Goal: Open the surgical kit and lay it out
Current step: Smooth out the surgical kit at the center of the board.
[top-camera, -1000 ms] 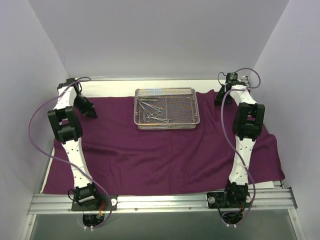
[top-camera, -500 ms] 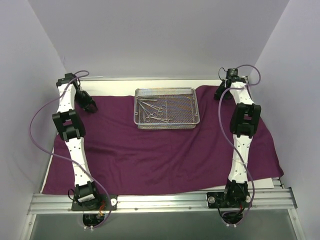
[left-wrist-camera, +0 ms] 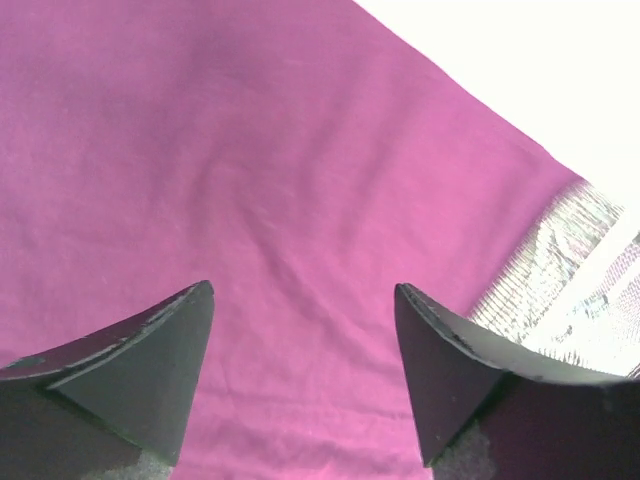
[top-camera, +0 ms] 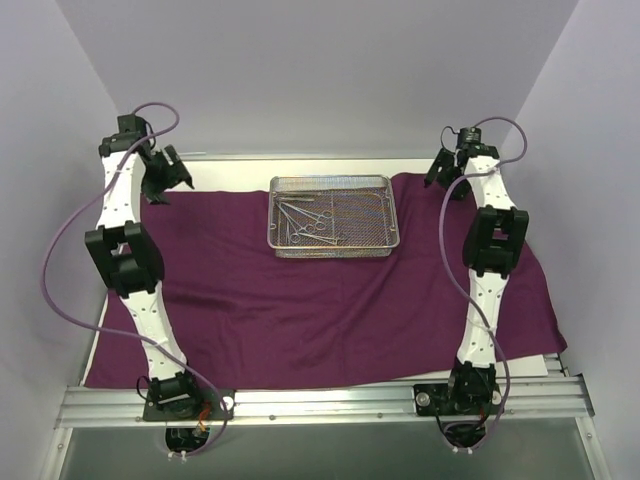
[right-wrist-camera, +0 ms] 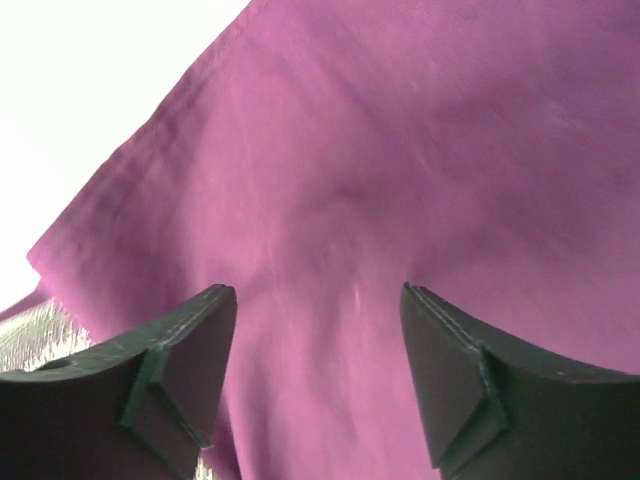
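The dark purple cloth wrap (top-camera: 300, 300) lies spread flat over the table. On its far middle stands the silver wire-mesh tray (top-camera: 332, 253), holding small silver clamps and tweezers (top-camera: 305, 222). My left gripper (top-camera: 166, 177) hangs open above the cloth's far left corner with nothing between its fingers. The left wrist view has that gripper (left-wrist-camera: 305, 290) over the cloth (left-wrist-camera: 250, 150), with the tray (left-wrist-camera: 580, 280) at the right edge. At the cloth's far right corner my right gripper (top-camera: 439, 172) also stands open and empty. Below that gripper (right-wrist-camera: 318, 290) in the right wrist view lies the cloth (right-wrist-camera: 400, 150).
White walls close in the left, right and back. A bare white strip of table (top-camera: 230, 170) runs behind the cloth. The metal rail (top-camera: 320, 405) with both arm bases runs along the near edge. White sheet peeks out under the cloth's near right corner (top-camera: 545, 368).
Both grippers went from shut to open and let go of the cloth's far corners. Both arms moved toward the back wall and rose off the cloth.
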